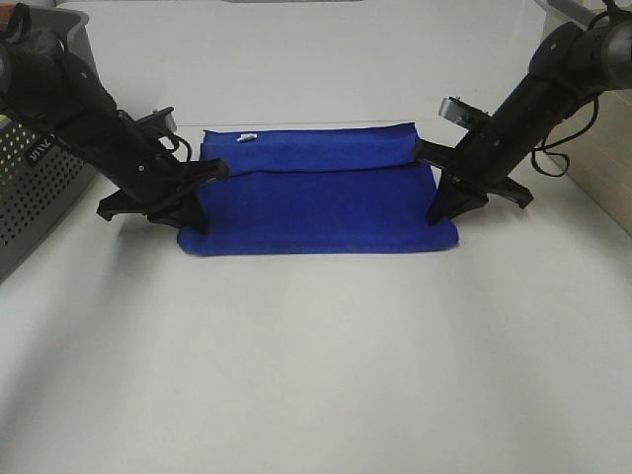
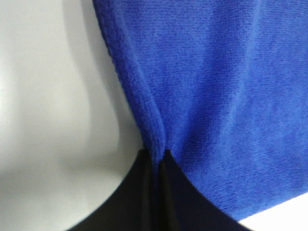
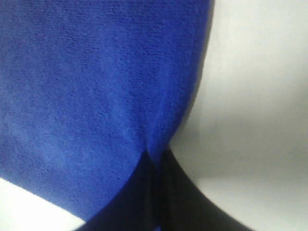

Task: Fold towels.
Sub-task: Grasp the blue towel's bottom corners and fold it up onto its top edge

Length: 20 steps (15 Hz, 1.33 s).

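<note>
The left jaws are pinched tight on the left edge of the blue towel (image 1: 316, 207). The right jaws are pinched on its right edge. Holding both sides probably lets the arms lift it evenly for a fold. The towel lies between the arms on the white tabletop (image 1: 316, 375), its back part already folded over.

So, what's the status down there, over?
Left fingers and right fingers shut, pinching towel ends. Towel partly folded on table. Basket off left, nothing blocking.
</note>
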Each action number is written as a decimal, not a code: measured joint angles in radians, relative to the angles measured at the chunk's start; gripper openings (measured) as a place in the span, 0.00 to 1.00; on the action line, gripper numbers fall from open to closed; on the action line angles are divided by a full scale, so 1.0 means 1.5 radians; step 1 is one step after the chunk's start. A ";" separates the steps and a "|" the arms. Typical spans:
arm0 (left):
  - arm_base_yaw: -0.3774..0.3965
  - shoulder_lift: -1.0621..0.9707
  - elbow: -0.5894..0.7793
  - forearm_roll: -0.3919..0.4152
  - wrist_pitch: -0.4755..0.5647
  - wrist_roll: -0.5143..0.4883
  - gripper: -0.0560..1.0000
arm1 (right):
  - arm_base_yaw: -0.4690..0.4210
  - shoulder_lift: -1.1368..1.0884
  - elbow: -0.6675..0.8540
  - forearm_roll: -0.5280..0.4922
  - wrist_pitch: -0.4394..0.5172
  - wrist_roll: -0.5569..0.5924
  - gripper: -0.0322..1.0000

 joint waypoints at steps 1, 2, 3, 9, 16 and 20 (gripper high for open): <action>0.000 -0.013 0.009 0.009 0.015 -0.001 0.06 | 0.000 -0.024 0.038 -0.001 0.000 0.000 0.03; 0.000 -0.033 0.027 0.012 0.025 -0.003 0.06 | 0.000 -0.052 0.076 -0.001 -0.001 -0.001 0.03; 0.000 -0.056 0.055 0.012 0.031 -0.006 0.06 | 0.001 -0.079 0.119 -0.001 -0.005 -0.001 0.03; -0.030 -0.186 0.305 0.009 -0.009 -0.019 0.06 | 0.002 -0.195 0.362 0.005 -0.067 -0.026 0.03; -0.030 -0.203 0.207 -0.003 -0.008 -0.056 0.06 | 0.002 -0.230 0.273 0.006 -0.045 -0.033 0.03; -0.026 -0.185 0.107 0.010 -0.024 -0.086 0.06 | 0.002 -0.203 0.137 0.003 -0.037 -0.016 0.03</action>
